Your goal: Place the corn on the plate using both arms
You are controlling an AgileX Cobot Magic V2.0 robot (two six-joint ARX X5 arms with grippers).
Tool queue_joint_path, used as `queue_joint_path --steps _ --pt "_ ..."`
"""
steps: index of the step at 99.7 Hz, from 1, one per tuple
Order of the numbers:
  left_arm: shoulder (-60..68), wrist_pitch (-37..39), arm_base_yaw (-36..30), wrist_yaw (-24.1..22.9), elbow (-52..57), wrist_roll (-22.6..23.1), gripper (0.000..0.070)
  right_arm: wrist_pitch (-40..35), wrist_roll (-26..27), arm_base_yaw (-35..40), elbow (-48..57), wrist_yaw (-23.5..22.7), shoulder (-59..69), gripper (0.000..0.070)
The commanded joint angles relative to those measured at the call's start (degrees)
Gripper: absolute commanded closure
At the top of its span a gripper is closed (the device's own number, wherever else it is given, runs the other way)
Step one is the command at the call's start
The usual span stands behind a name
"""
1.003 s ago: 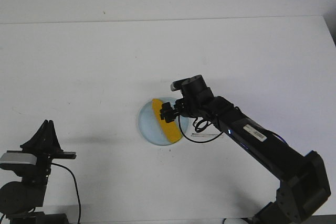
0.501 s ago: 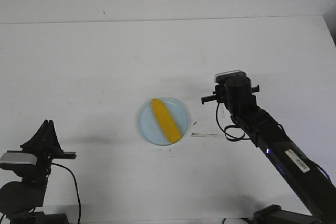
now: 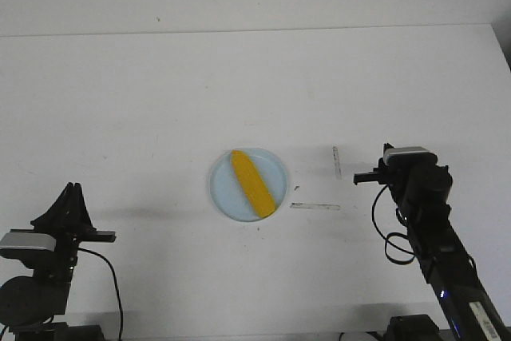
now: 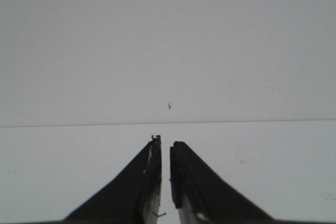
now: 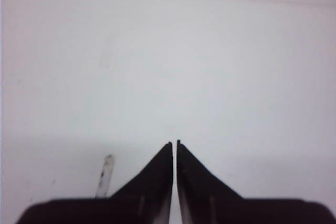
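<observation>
The yellow-orange corn (image 3: 253, 184) lies diagonally on the pale blue plate (image 3: 223, 193) at the middle of the table, with nothing touching it. My right arm (image 3: 419, 189) is drawn back to the right of the plate, well clear of it. Its gripper (image 5: 174, 143) is shut and empty over bare table. My left gripper (image 3: 72, 195) rests at the front left, far from the plate. In the left wrist view it (image 4: 164, 142) is shut and empty, its jaws only a sliver apart. Neither wrist view shows the corn or the plate.
Two short pale tape strips lie on the white table right of the plate, one (image 3: 336, 162) pointing away and one (image 3: 314, 206) lying across. One strip also shows in the right wrist view (image 5: 106, 174). The table's far edge meets a white wall.
My right arm has let go of the corn and pulled back from the plate to the right and toward the front. The corn stays on the plate. The left arm has not moved.
</observation>
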Motion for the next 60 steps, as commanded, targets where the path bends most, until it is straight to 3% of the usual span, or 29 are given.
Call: queue_joint_path --steps 1,19,44,60 --pt "-0.04 0.68 0.04 0.02 0.57 0.50 0.0645 3.69 0.85 -1.07 -3.10 0.00 -2.93 0.0689" --pt "-0.04 0.68 0.04 0.02 0.57 0.50 0.0645 7.91 0.83 -1.75 -10.80 -0.04 -13.14 0.0689" --pt "-0.04 0.68 0.04 0.04 0.57 0.50 0.0645 -5.79 0.83 -1.75 -11.76 -0.04 -28.24 0.0689" --pt "-0.04 0.68 0.04 0.02 0.57 0.50 0.0645 -7.98 0.81 -1.75 -11.76 -0.02 -35.78 0.0689"
